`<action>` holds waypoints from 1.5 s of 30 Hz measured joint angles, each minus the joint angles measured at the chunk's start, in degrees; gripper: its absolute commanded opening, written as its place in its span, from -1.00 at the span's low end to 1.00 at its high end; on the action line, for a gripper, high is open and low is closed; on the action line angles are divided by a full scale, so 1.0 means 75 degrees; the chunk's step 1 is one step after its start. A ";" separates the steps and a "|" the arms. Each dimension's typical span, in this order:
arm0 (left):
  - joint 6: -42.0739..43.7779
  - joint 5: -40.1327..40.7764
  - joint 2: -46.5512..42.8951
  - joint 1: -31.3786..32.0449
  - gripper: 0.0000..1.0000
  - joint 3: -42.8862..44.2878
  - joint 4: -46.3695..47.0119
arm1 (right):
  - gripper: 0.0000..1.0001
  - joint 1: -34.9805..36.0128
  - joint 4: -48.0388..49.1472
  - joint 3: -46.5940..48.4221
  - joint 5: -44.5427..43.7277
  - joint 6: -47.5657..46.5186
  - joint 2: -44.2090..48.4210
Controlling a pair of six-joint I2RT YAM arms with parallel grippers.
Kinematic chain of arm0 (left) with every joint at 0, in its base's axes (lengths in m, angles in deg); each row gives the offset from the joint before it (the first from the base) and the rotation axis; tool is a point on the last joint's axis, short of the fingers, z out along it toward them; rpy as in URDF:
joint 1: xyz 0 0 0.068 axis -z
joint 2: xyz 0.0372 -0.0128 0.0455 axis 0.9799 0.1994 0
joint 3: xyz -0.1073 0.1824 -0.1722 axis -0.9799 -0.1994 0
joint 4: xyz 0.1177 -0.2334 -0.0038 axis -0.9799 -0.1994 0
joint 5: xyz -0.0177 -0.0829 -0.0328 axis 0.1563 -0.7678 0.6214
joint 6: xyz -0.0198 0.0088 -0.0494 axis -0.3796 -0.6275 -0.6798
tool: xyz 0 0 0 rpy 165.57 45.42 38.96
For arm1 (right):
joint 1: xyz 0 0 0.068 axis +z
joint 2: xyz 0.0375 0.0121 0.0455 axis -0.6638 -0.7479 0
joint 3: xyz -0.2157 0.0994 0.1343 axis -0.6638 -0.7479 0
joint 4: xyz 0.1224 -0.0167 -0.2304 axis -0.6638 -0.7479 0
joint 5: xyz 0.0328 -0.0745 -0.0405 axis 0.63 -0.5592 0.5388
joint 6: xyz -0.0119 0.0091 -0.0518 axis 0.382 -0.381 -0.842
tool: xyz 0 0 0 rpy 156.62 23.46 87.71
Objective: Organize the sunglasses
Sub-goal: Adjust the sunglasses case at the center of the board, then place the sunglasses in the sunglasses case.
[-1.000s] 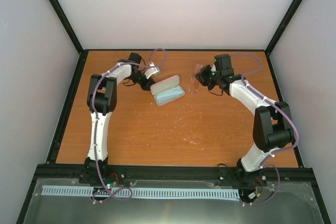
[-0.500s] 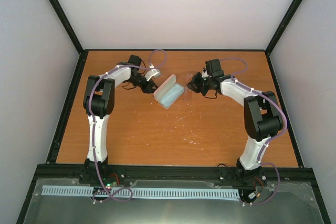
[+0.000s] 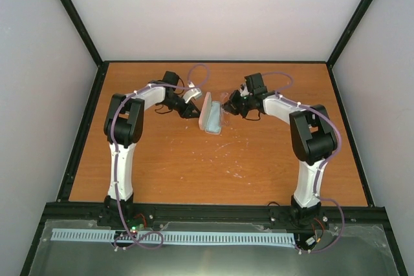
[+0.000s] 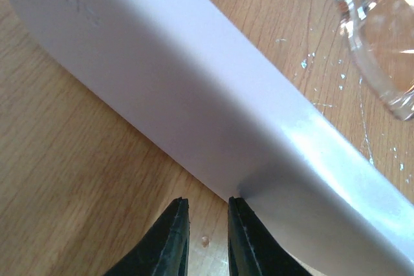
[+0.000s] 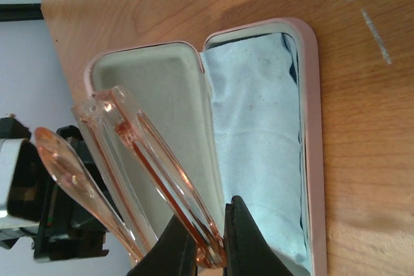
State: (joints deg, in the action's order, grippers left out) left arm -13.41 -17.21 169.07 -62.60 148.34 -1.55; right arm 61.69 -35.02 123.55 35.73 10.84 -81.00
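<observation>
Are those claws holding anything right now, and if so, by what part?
The right gripper pinches the pink sunglasses near the middle of the frame. The left gripper holds nothing; its tips sit by the case.

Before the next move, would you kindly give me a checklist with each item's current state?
1. Case lid open, inside facing the right arm: ok.
2. Right hand shut on the sunglasses: ok.
3. Blue cloth lying flat in the base: ok.
4. Left hand partly open, fingertips at the lid's outer face; firm bracing contact: cannot tell.
5. Arms of the sunglasses folded: cannot tell.
</observation>
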 measured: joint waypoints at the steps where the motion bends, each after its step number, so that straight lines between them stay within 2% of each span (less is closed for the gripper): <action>1: -0.0012 -0.0012 0.0000 0.0003 -0.62 0.0000 0.0026 | -0.94 0.0026 0.0035 0.0044 -0.0003 0.0020 -0.0090; 8: -0.0035 -0.0070 0.0000 0.0003 -0.63 -0.0003 0.0122 | -0.94 0.0289 0.0061 0.0624 -0.0070 0.0099 -0.0854; 29: -0.0087 -0.0254 -0.0041 0.0003 -0.63 -0.0233 0.0376 | -0.94 0.0621 0.1008 0.0522 -0.0259 0.1480 -0.1180; 45: -0.0125 -0.0312 -0.0201 0.0003 -0.63 -0.0385 0.0498 | -0.94 0.0682 0.0093 0.1102 -0.0653 0.1174 -0.1696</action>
State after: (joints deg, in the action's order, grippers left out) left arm -14.35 -19.55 167.56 -62.57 145.45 2.19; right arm 66.80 -34.32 131.82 30.83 19.65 -93.72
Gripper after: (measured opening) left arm 0.184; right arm 0.077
